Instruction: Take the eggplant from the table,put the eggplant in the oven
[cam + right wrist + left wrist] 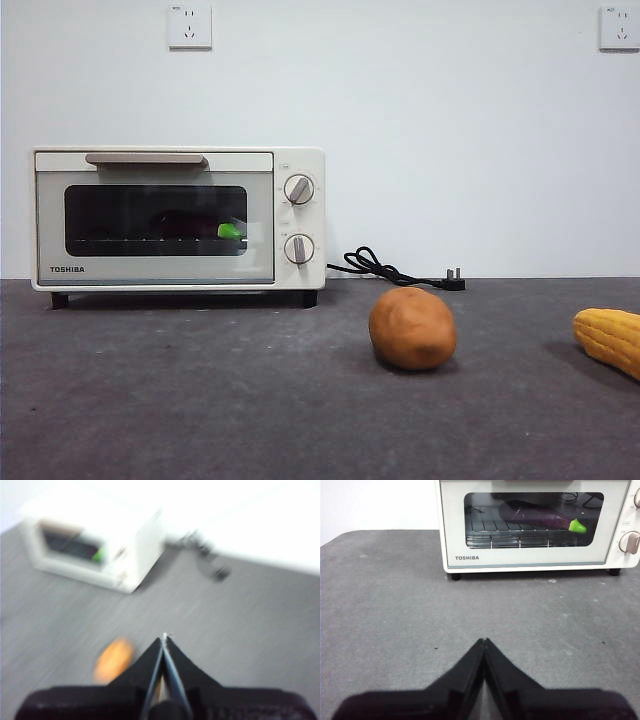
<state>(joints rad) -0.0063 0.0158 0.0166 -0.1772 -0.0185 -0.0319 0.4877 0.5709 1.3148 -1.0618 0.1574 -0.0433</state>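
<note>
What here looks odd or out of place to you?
Little stands out. The eggplant lies on the rack inside the closed oven, whose plug lies loose on the table. The potato and corn rest undisturbed.

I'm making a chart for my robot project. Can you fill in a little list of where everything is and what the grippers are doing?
eggplant: inside the oven, lying on the rack, green cap toward the knobs
oven: door shut, at the back of the table
potato: on the table, in front of and to the right of the oven
corn: on the table, at the right edge of the front view
cord: unplugged, beside the oven
left gripper: shut, empty, facing the oven
right gripper: shut, empty, above the table
</note>
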